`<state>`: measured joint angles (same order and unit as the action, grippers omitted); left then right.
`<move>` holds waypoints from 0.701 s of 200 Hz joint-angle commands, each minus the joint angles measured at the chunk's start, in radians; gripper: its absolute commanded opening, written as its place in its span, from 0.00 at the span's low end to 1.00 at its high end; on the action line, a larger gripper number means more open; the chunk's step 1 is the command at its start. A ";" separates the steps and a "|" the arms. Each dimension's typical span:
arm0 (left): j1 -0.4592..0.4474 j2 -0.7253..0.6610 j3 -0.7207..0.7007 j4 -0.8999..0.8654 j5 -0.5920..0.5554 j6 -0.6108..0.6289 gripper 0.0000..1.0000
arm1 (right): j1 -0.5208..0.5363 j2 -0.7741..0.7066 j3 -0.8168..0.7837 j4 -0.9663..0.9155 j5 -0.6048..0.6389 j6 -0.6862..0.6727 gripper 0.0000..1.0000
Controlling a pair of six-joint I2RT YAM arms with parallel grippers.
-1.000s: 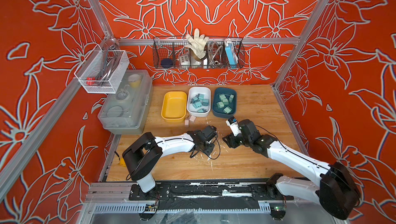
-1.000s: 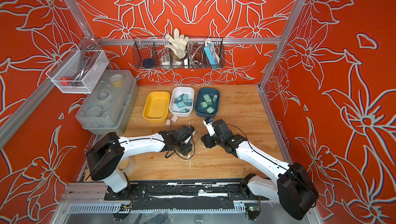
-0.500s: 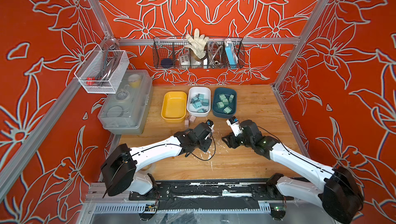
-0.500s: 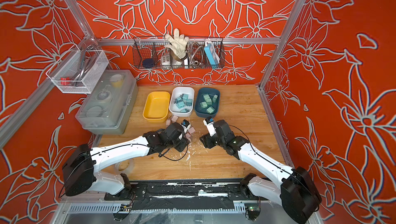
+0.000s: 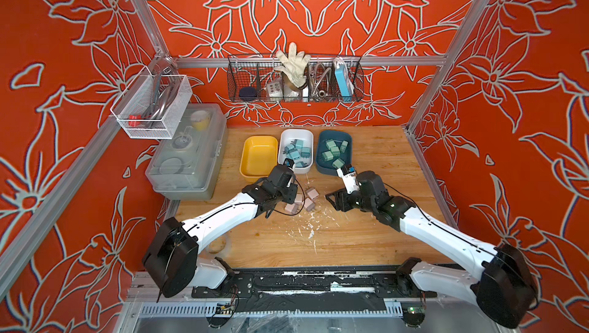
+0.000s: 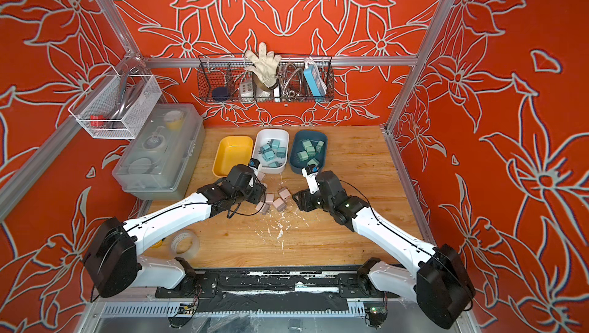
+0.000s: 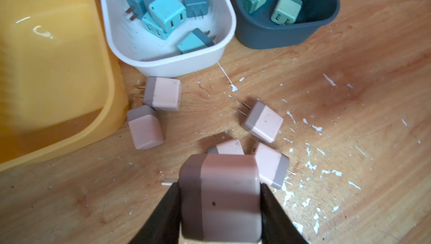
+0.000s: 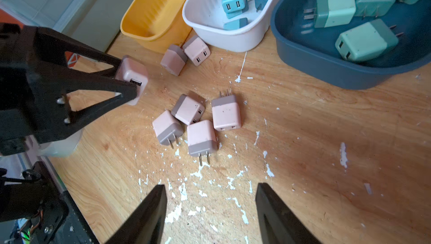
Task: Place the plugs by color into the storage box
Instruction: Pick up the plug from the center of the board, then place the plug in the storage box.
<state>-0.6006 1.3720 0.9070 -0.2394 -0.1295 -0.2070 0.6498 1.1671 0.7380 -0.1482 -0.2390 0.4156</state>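
We see the left gripper (image 7: 219, 188) clamped on a matte, round-cornered pink plug (image 7: 224, 198) over the paint-flecked wooden table (image 7: 349, 67) near the glossy yellow tray (image 7: 109, 79); the right gripper (image 8: 211, 185) gapes empty

The blurred yellow tray (image 7: 58, 67) runs off the left wrist view's edge.

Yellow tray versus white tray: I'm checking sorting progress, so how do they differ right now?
The yellow tray is empty; the white tray holds blue plugs. The yellow tray stands at the row's end by the grey box; the white tray stands in the middle, between it and the blue tray. Both are rounded oblong tubs, side by side on the table.
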 commanded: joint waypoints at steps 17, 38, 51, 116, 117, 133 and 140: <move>0.115 0.029 0.031 0.040 0.014 0.028 0.44 | 0.017 0.105 0.122 0.011 -0.009 0.047 0.65; 0.195 0.064 0.057 0.046 0.027 0.035 0.44 | 0.025 0.159 0.167 0.019 -0.012 0.051 0.65; 0.248 0.096 0.083 0.053 0.042 0.041 0.44 | 0.028 0.192 0.195 0.019 -0.018 0.051 0.65; 0.397 0.348 0.329 0.006 0.116 0.060 0.45 | 0.034 0.362 0.375 -0.055 -0.011 -0.003 0.65; 0.398 0.351 0.334 0.005 0.116 0.060 0.45 | 0.034 0.365 0.379 -0.055 -0.011 -0.005 0.65; 0.423 0.428 0.413 -0.004 0.108 0.063 0.45 | 0.034 0.411 0.431 -0.072 -0.015 -0.022 0.65; 0.435 0.464 0.456 -0.013 0.116 0.061 0.45 | 0.034 0.432 0.455 -0.079 -0.020 -0.029 0.65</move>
<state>-0.1986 1.7485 1.2537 -0.2306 -0.0357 -0.1635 0.6754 1.5459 1.1152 -0.1806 -0.2481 0.4297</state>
